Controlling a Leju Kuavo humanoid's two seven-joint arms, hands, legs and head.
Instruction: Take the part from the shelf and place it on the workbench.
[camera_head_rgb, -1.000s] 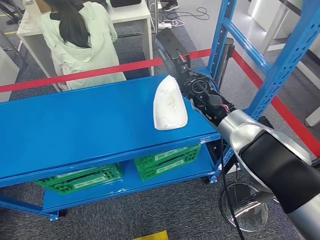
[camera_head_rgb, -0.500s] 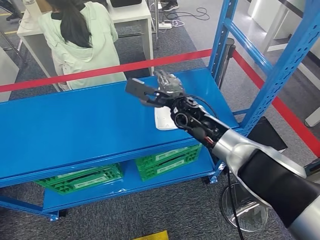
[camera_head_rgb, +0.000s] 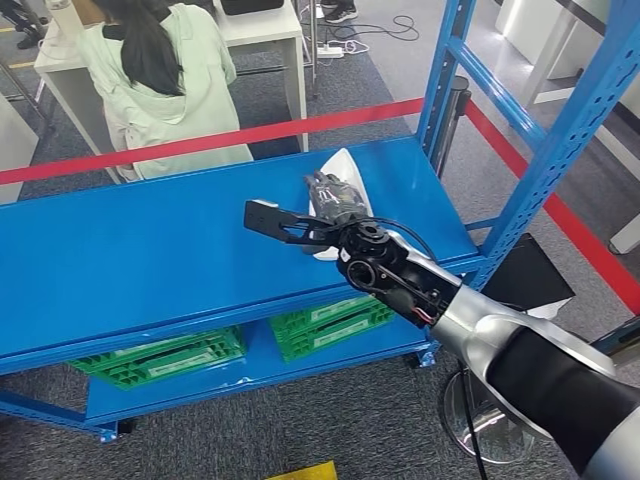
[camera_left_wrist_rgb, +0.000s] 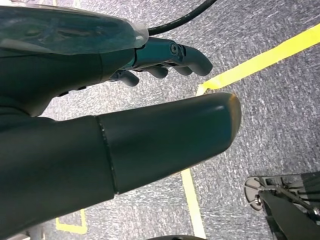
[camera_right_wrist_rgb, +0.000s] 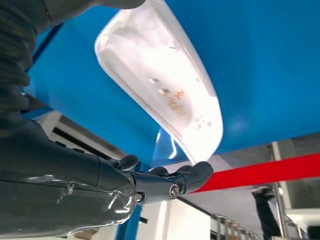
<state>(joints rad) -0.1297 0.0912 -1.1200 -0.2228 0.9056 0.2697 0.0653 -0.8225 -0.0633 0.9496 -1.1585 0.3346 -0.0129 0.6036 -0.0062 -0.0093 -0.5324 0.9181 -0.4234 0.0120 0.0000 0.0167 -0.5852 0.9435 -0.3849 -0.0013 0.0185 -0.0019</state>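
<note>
Head view: the right hand (camera_head_rgb: 326, 205) reaches over the blue shelf (camera_head_rgb: 151, 250), its wrist-camera bracket sticking out to the robot's left and its dark fingers lying over the white part (camera_head_rgb: 343, 165), which rests on the shelf's top level near the far right corner. Whether the hand actually grips the part I cannot tell. Green crates (camera_head_rgb: 332, 322) sit on the lower level. A person in a pale green jacket (camera_head_rgb: 162, 85) sits behind a red barrier tape (camera_head_rgb: 189, 145).

Left wrist view: the left hand (camera_left_wrist_rgb: 158, 100) hangs above grey carpet (camera_left_wrist_rgb: 264, 110) with yellow floor lines (camera_left_wrist_rgb: 260, 60), fingers loosely apart, holding nothing.

Right wrist view: the part (camera_right_wrist_rgb: 166, 87) lies against the blue shelf surface (camera_right_wrist_rgb: 264, 65); the fingertips (camera_right_wrist_rgb: 196, 175) sit at its narrow end.
</note>
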